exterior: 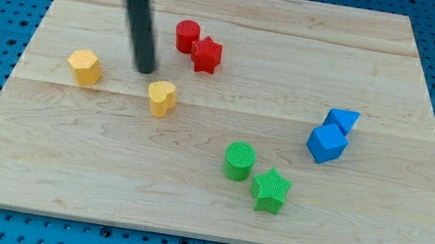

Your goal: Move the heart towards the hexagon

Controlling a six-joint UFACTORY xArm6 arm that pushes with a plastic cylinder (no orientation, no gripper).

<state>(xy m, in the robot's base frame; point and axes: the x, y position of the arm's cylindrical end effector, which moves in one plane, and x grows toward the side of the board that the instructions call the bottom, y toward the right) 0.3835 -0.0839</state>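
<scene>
The yellow heart (162, 97) lies left of the board's middle. The yellow hexagon (84, 66) lies farther to the view's left, slightly higher. My tip (146, 70) stands between them, just up and left of the heart and close to it, with a small gap. The dark rod rises from the tip to the view's top.
A red cylinder (187, 35) and a red star (206, 55) touch each other near the top middle. A blue triangle (342, 120) and a blue cube (326, 144) sit at the right. A green cylinder (238, 160) and a green star (271, 190) sit at the bottom middle. The wooden board (34, 172) rests on blue pegboard.
</scene>
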